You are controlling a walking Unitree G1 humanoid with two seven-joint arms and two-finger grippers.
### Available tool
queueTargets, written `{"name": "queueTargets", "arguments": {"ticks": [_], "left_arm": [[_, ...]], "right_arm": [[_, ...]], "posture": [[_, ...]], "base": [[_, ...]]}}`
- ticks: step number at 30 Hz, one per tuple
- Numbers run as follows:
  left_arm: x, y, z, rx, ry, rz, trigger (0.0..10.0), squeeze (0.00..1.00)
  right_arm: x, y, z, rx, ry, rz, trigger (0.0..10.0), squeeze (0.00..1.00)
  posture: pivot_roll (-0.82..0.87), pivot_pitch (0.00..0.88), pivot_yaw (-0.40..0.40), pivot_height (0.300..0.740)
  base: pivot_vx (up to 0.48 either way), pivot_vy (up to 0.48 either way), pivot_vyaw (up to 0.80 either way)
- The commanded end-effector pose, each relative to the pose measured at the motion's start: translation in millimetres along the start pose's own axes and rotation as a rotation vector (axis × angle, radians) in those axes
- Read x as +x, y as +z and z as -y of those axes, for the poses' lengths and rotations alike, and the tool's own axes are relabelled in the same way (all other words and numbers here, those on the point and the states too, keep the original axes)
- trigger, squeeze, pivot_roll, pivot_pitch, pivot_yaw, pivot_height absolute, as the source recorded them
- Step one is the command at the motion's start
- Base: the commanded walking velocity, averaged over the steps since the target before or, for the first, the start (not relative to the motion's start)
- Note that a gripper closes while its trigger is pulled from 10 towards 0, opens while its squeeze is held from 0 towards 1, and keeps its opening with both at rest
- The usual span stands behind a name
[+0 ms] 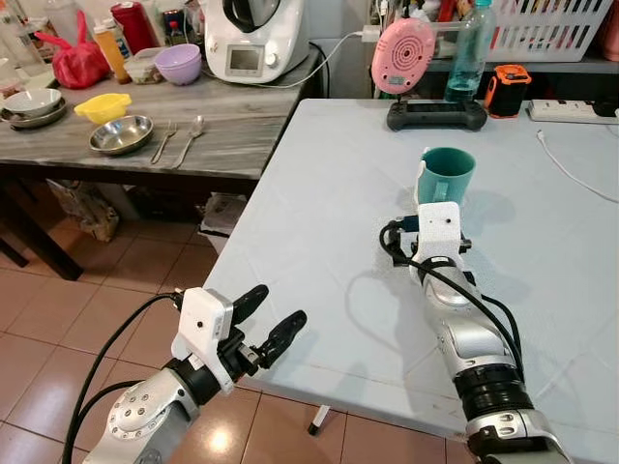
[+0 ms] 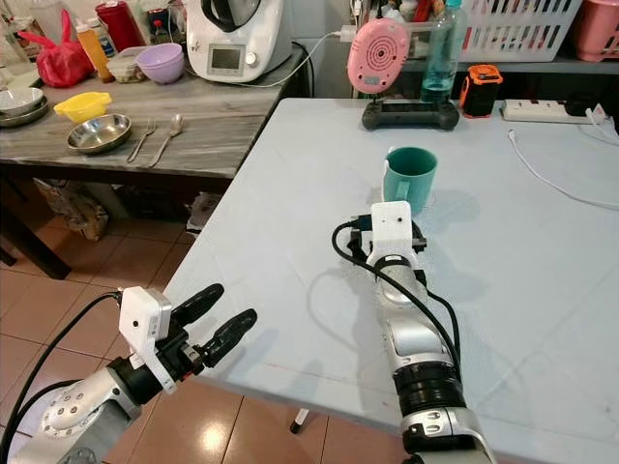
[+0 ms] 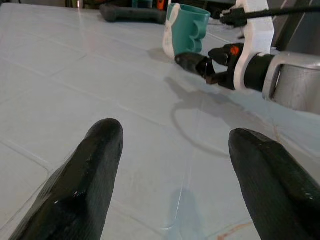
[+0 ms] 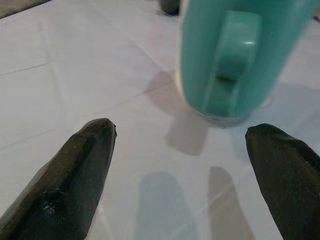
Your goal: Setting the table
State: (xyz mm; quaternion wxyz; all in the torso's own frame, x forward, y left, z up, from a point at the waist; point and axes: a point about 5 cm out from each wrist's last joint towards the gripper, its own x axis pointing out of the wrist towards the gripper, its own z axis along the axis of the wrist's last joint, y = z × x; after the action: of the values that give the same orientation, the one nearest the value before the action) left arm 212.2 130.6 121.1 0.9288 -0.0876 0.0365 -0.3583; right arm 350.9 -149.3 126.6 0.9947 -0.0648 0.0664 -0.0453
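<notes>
A teal mug [image 1: 447, 172] stands upright on the pale table [image 1: 329, 193], its handle turned toward my right arm. My right gripper [image 4: 180, 132] rests low over the table just short of the mug [image 4: 235, 60], open, with nothing between its black fingers [image 4: 80, 170]. Near the table's front left corner my left gripper [image 1: 280, 304] hovers open and empty. The left wrist view looks across the table top to the mug [image 3: 187, 30] and the right wrist. On the grey side counter [image 1: 232, 126] lie a fork [image 1: 162, 142], a spoon [image 1: 190, 137] and a steel bowl [image 1: 121, 134].
The counter also holds a yellow bowl [image 1: 103, 106], a purple bowl [image 1: 178, 63], stacked dishes [image 1: 33, 104] and a white appliance [image 1: 255, 39]. At the table's far edge are a pink device [image 1: 403, 55], a controller [image 1: 436, 115], a bottle [image 1: 469, 53] and a white cable [image 1: 571, 169].
</notes>
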Motion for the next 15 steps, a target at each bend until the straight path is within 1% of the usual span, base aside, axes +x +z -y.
{"name": "queueTargets", "arguments": {"ticks": [1,6,8,11,15], "left_arm": [[-0.7,2,1.8,0.006,-0.018,-0.005,10.0,0.00],[0.0,2,2.6,-0.001,-0.014,-0.003,10.0,0.00],[0.8,3,3.8,-0.002,-0.011,-0.001,10.0,0.00],[1.2,3,4.5,-0.004,-0.008,0.000,10.0,0.00],[1.2,3,5.1,-0.017,0.004,0.009,10.0,0.00]], "right_arm": [[3.0,11,-4.8,0.015,0.007,0.024,10.0,0.00],[6.9,19,-7.6,0.009,-0.008,0.065,10.0,0.00],[9.0,25,-8.7,-0.020,-0.006,0.092,10.0,0.00],[11.6,30,-9.8,-0.026,-0.008,0.107,10.0,0.00],[18.6,37,-5.5,-0.021,-0.056,0.129,9.9,0.00]], "posture": [[-0.09,0.061,0.107,0.740],[-0.08,0.059,0.100,0.740],[-0.08,0.058,0.098,0.740],[-0.08,0.059,0.095,0.740],[-0.08,0.056,0.087,0.740]], "base": [[0.000,0.000,0.00],[0.000,0.000,0.00],[0.000,0.000,0.00],[0.000,0.000,0.00],[0.000,0.000,0.00]]}}
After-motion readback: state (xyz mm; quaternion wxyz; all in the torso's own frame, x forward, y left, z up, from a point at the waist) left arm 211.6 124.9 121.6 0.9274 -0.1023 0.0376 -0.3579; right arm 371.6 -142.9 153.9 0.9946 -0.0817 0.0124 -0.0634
